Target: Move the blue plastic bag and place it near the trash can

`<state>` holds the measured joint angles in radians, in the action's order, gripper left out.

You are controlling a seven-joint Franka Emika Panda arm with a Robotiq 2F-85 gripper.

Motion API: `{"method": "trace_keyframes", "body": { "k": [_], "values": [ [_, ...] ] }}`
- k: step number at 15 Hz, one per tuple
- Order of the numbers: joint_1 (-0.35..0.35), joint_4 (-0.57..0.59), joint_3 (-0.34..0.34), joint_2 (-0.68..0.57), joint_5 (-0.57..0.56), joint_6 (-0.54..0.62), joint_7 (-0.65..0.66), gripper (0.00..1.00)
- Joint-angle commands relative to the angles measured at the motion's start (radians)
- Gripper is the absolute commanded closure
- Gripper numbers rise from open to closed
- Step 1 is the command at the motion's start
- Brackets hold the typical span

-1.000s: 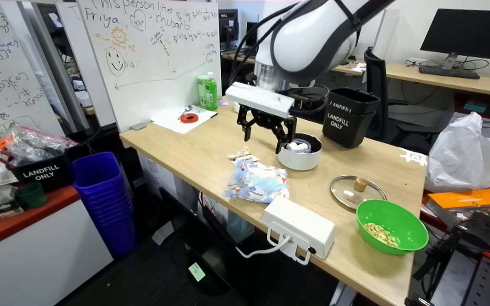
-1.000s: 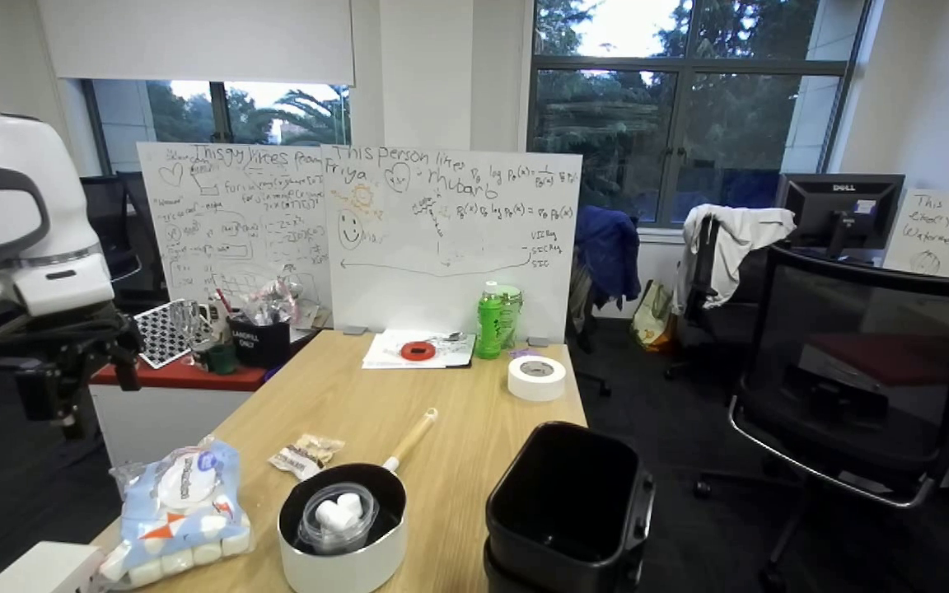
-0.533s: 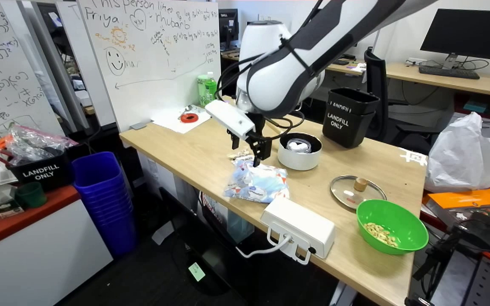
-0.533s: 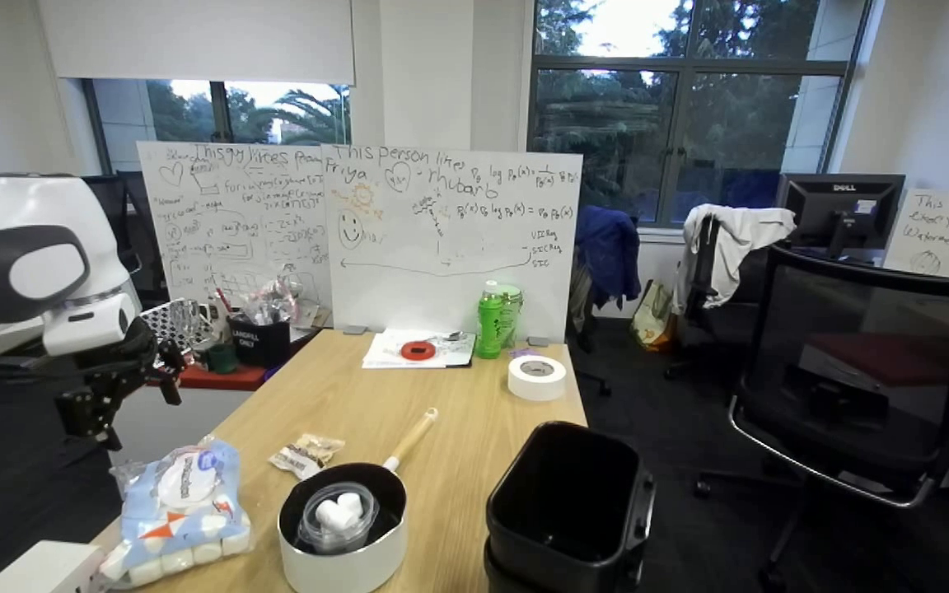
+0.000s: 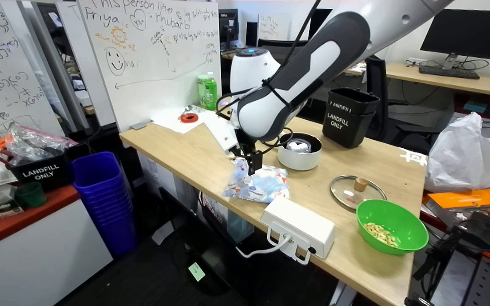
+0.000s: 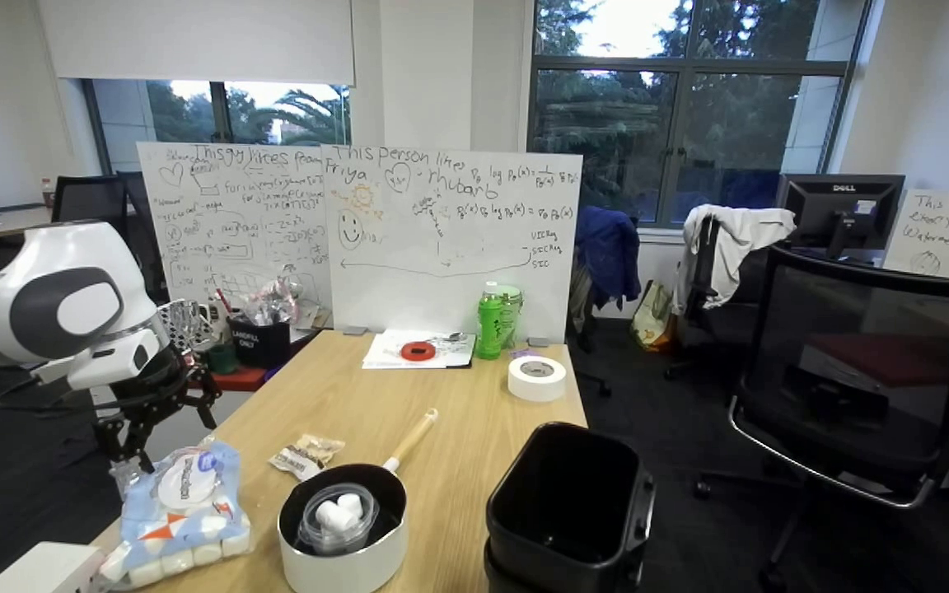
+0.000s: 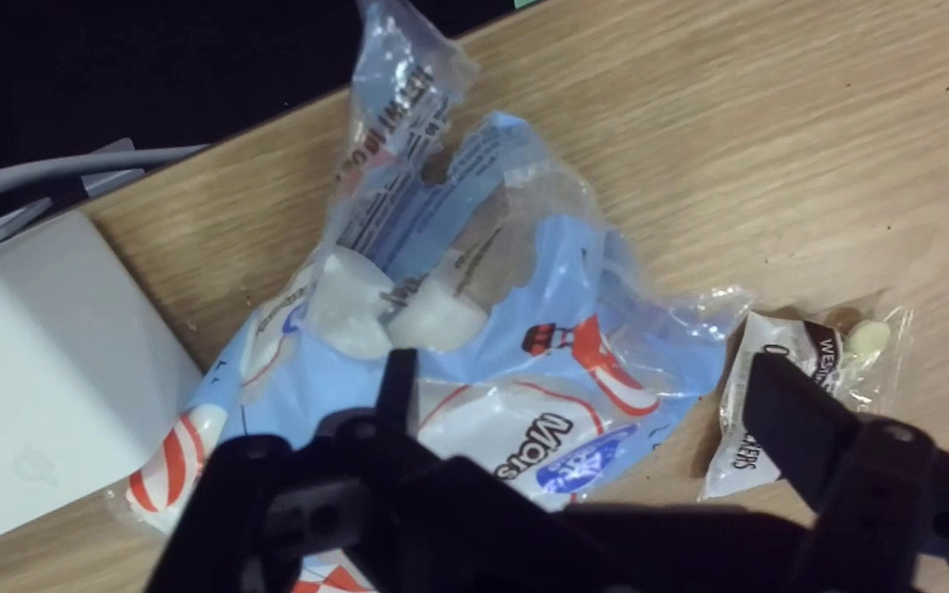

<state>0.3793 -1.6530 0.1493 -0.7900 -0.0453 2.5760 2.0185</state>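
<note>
The light-blue printed plastic bag with white marshmallows lies on the table near its edge, in both exterior views (image 5: 268,182) (image 6: 182,502) and in the wrist view (image 7: 516,371). My gripper (image 5: 244,163) is open above the bag, fingers pointing down; it also shows in the other views (image 6: 174,445) (image 7: 590,375). In the wrist view one finger is over the bag and the other over a small cracker packet (image 7: 759,420). Nothing is between the fingers. Whether a fingertip touches the bag I cannot tell. The black landfill trash can (image 5: 343,121) (image 6: 569,511) stands at the table's far side.
A white pot (image 5: 299,159) (image 6: 343,568) holding a clear container stands between bag and trash can. A white box (image 5: 300,225) (image 7: 54,387) with a cable sits beside the bag. A glass lid (image 5: 347,193) and green bowl (image 5: 391,225) are further along. Another landfill bin (image 5: 41,172) stands off the table.
My gripper has come down and moved over to the bag, turning as it came. It stays open. The bag, pot and trash can have not moved.
</note>
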Motion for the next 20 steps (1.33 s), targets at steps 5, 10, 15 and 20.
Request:
{"method": "trace_keyframes", "body": {
  "k": [5,10,15,20],
  "values": [
    [0.008,0.103,0.003,-0.067,-0.018,-0.093,0.082,0.00],
    [0.003,0.128,-0.003,-0.083,-0.018,-0.104,0.080,0.39],
    [0.003,0.135,-0.003,-0.086,-0.019,-0.108,0.080,0.75],
    [0.006,0.147,0.002,-0.095,-0.024,-0.098,0.084,1.00]
  ]
}}
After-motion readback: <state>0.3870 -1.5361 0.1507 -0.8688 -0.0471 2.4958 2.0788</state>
